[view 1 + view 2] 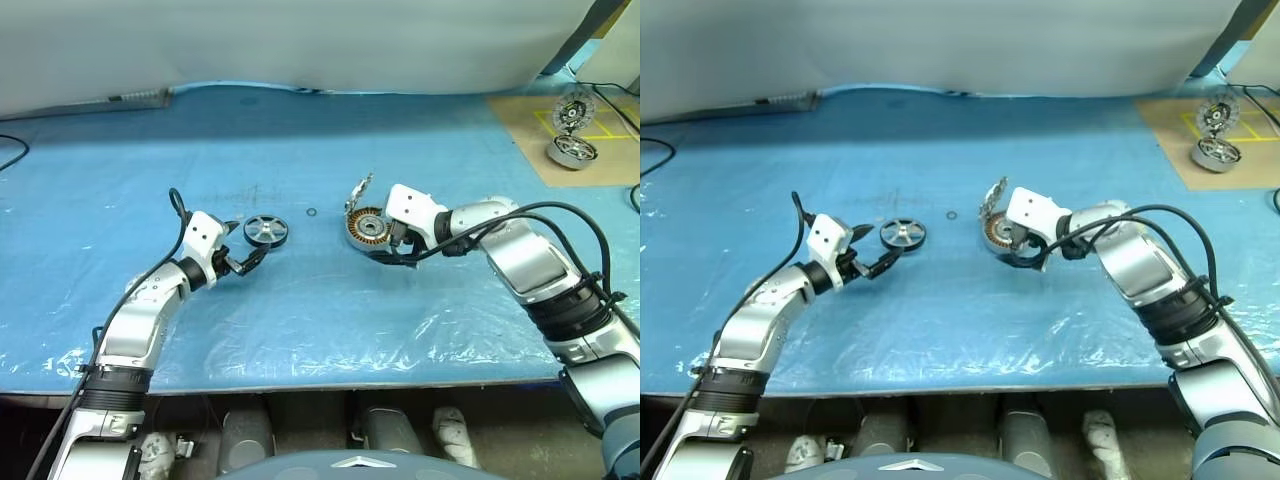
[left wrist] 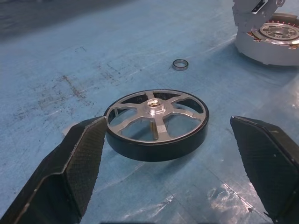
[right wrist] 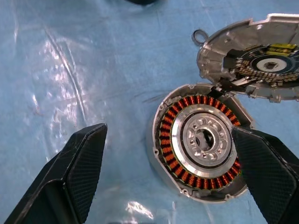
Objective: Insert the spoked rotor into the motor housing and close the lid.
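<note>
Both pincers gape empty: left at spoked rotor (right over motor housing).

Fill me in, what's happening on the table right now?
Nothing is held yet. The left gripper is open, its fingers either side of the rotor, which lies flat on the blue sheet. The right gripper is open above the housing, whose lid stands swung open at its rim, windings exposed. A small loose ring lies between rotor and housing.
</note>
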`<state>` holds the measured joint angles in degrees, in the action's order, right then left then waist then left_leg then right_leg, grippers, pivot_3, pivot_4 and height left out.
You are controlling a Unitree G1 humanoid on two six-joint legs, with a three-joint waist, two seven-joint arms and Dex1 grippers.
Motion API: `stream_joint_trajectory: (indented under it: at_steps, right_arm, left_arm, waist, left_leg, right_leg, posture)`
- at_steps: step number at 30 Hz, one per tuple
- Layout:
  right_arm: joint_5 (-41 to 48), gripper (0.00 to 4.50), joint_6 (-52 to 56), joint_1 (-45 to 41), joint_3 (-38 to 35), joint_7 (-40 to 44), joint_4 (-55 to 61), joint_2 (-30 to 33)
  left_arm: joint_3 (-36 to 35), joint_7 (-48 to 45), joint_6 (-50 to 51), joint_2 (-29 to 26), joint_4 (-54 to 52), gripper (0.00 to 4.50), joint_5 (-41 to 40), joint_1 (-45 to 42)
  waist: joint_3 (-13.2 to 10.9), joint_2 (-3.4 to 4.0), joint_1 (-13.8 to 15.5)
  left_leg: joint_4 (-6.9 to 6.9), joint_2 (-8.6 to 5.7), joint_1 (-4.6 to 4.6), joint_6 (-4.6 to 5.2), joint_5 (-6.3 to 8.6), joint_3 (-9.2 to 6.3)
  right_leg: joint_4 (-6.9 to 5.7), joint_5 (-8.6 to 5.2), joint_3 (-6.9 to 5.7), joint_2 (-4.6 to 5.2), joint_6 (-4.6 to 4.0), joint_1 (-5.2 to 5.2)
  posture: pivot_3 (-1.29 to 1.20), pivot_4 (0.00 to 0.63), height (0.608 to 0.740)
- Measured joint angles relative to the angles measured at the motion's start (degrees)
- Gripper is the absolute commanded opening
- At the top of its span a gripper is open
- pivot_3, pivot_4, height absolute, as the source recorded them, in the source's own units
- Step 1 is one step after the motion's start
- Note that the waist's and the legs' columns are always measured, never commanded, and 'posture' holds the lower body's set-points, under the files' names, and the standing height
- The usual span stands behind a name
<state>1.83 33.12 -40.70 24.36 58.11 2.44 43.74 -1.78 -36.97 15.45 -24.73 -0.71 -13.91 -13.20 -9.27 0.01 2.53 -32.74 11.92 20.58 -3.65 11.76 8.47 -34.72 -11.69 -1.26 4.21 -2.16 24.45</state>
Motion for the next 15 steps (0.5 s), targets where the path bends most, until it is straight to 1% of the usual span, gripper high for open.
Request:
stream_joint_trajectory:
  at_steps: [3, 5, 10, 15]
  right_arm:
    - [-3.9, 4.5, -4.5, -4.7, 4.1, 3.9, -6.7, -0.2]
    - [-6.2, 4.5, -7.6, -7.0, 5.0, 4.8, -10.8, -0.6]
    - [-9.9, 4.5, -14.0, -8.7, 6.1, 6.9, -18.8, -3.3]
    - [-12.4, 4.5, -18.8, -9.8, 6.6, 8.8, -23.7, -5.1]
  left_arm:
    - [0.1, 0.2, 0.0, 0.2, -1.2, 4.48, 0.0, 0.8]
    - [0.3, 0.3, -0.1, 0.4, -1.9, 4.48, 0.0, 1.4]
    - [1.3, 0.4, -0.1, 1.1, -2.3, 4.48, 0.0, 2.2]
    - [1.3, 0.5, -0.1, 1.2, -2.5, 4.48, 0.0, 2.2]
  waist:
    - [0.0, -0.03, -0.1]
    - [0.0, -0.03, -0.1]
    - [0.0, -0.04, -0.1]
    - [0.0, -0.04, -0.1]
  left_leg:
    - [-0.12, 0.02, 0.1, 0.07, 0.0, 0.01]
    - [-0.2, 0.04, 0.21, 0.27, -0.05, 0.01]
    - [-0.36, 0.06, 0.45, 0.5, 0.05, 0.01]
    - [-0.43, 0.08, 0.55, 0.56, 0.06, 0.03]
  right_leg:
    - [-0.08, 0.01, 0.0, 0.0, -0.02, 0.12]
    - [-0.16, 0.01, -0.01, 0.0, -0.03, 0.22]
    - [-0.22, 0.02, -0.03, 0.0, -0.04, 0.42]
    - [-0.35, 0.01, -0.03, 0.0, -0.08, 0.59]
  posture:
    - [0.0, 0.15, 0.74]
    - [0.0, 0.15, 0.74]
    - [0.0, 0.15, 0.74]
    - [0.0, 0.15, 0.74]
